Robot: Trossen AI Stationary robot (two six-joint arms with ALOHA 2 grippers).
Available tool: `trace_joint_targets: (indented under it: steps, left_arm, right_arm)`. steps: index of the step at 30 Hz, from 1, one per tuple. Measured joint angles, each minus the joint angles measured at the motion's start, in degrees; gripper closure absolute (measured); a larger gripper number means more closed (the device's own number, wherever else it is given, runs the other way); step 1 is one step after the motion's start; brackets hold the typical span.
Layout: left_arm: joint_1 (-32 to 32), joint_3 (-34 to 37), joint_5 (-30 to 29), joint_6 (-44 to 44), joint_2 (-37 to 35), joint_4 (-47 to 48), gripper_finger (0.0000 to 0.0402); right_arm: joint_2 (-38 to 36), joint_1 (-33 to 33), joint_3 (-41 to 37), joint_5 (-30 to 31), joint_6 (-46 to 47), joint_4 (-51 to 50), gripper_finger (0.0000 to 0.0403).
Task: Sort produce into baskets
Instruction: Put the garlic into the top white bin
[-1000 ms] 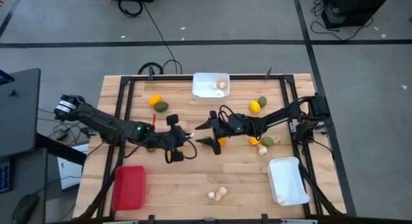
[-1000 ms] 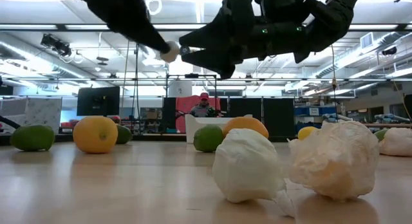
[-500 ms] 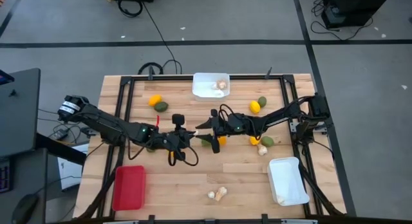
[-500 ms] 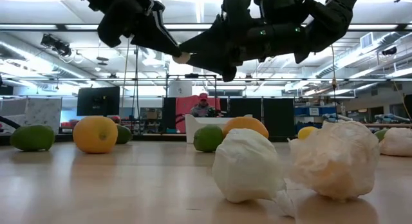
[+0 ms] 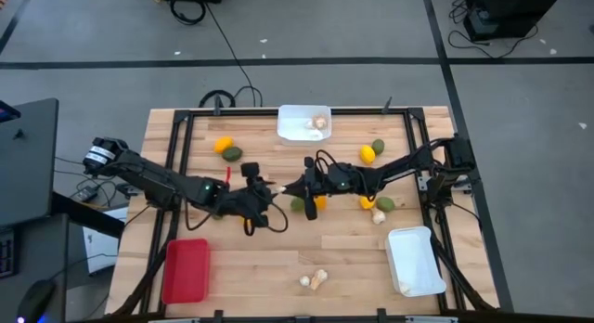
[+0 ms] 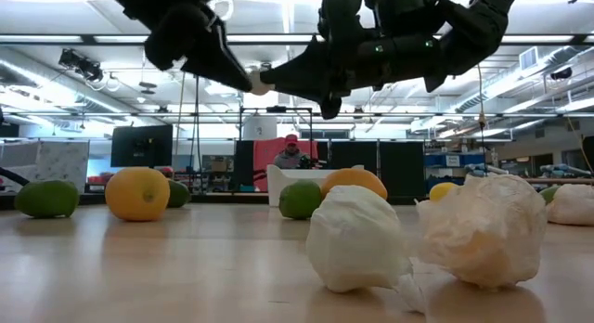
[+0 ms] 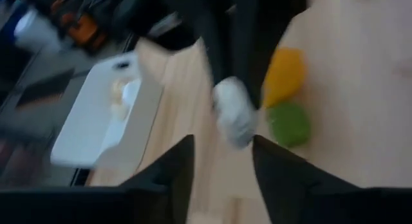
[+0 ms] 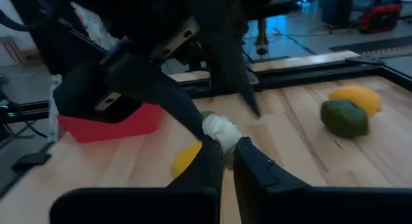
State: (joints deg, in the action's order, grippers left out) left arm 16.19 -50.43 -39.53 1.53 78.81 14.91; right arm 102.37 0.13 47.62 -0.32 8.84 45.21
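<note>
A small white garlic piece (image 8: 217, 129) hangs in the air over the middle of the table, above a green fruit (image 5: 297, 204) and a yellow one (image 5: 319, 203). My right gripper (image 8: 228, 147) is shut on it. My left gripper (image 7: 222, 163) faces it from the table's left, open, its fingers either side of the piece (image 7: 234, 114); I cannot tell whether they touch it. The red basket (image 5: 186, 270) is near left. One white basket (image 5: 295, 114) stands at the far edge and another (image 5: 415, 260) near right. My right gripper pinches the garlic piece's side (image 8: 222, 135) between the free ends of its two fingers. The fingers come about level from the table's right side. The piece is lifted clear of the table.
Loose produce lies about: yellow (image 5: 223, 145) and green (image 5: 233, 154) at far left, yellow (image 5: 368, 154) and green (image 5: 378, 146) at far right, more fruit (image 5: 385, 204) below them. Two white pieces (image 5: 314, 279) lie near the front edge. The far white basket holds white pieces (image 5: 319, 123).
My right gripper's wide-open fingers have shut on the white piece that my left gripper held up. My left gripper has rolled a little and its fingers have parted. The piece stays in the air at the same spot.
</note>
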Motion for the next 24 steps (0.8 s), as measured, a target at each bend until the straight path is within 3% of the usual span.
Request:
trace_joint_targets:
  steps: [5,8,12,16,24]
  left_arm:
    - [-2.3,0.4,-1.2,-9.6,0.0,7.6,0.0163]
    - [-3.5,2.6,-1.1,-11.1,0.0,6.9,0.0142]
    - [-5.1,6.1,-2.3,-11.2,0.0,-0.2,0.0136]
    - [-6.5,9.0,-3.4,-11.1,0.0,-6.7,0.0136]
    - [-7.6,12.0,-3.5,-10.9,0.0,-15.1,0.0136]
  right_arm:
    - [-0.4,-3.6,0.0,6.5,0.6,-5.6,0.0378]
    - [-1.6,-8.0,2.7,9.2,1.6,-16.9,0.0379]
    - [-2.0,-13.6,9.7,10.2,-1.3,-34.3,0.0379]
    - [-1.7,-18.3,16.3,11.7,-3.9,-45.0,0.038]
    - [-1.3,-29.3,22.9,13.1,-4.3,-55.7,0.0365]
